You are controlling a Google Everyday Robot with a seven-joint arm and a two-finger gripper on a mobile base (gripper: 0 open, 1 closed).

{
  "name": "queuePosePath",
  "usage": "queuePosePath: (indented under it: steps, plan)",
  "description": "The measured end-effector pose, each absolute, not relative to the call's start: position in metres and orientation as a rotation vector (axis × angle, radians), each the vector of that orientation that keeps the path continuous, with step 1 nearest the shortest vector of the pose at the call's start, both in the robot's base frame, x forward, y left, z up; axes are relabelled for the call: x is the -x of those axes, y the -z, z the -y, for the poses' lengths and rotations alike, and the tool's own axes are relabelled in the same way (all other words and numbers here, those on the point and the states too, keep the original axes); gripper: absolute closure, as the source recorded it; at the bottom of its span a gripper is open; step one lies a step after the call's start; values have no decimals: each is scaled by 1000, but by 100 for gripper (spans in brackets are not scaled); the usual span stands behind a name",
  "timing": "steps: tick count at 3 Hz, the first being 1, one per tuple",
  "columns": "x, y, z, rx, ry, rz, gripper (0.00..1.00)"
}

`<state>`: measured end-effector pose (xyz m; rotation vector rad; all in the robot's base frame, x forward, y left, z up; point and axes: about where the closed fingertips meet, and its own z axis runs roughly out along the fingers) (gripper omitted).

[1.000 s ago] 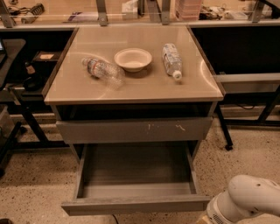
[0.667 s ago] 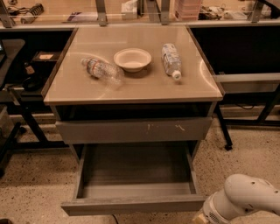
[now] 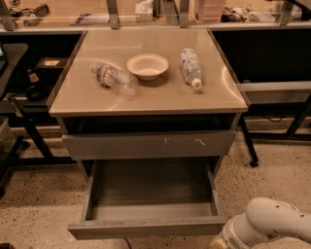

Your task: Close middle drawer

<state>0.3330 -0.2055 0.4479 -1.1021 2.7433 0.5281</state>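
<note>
Camera view: middle drawer juts far open, end effector just beside its front corner, grip state impossible to tell.

Workshop-like lab around me, speckled floor, black-framed benches, tools behind the worktop, my end effector hidden past my arm, lower right.

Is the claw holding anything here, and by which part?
Cannot be told: the claw is cut off at the bottom edge, beside the open middle drawer, at its right front corner.

matt grey metal middle drawer, glossy tabletop, tool unseen past smooth white arm
</note>
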Motion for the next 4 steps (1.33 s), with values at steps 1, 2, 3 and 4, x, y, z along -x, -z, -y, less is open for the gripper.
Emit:
queuePosePath:
  steps: [1, 2, 3, 4]
  plan:
    - [-351, -433, 196, 1087, -509, -2694, 100]
    - [-377, -435, 191, 1064, -462, -2639, 100]
    - [-392, -436, 187, 1067, -449, -2602, 100]
    - [-416, -439, 178, 1092, -434, -2546, 100]
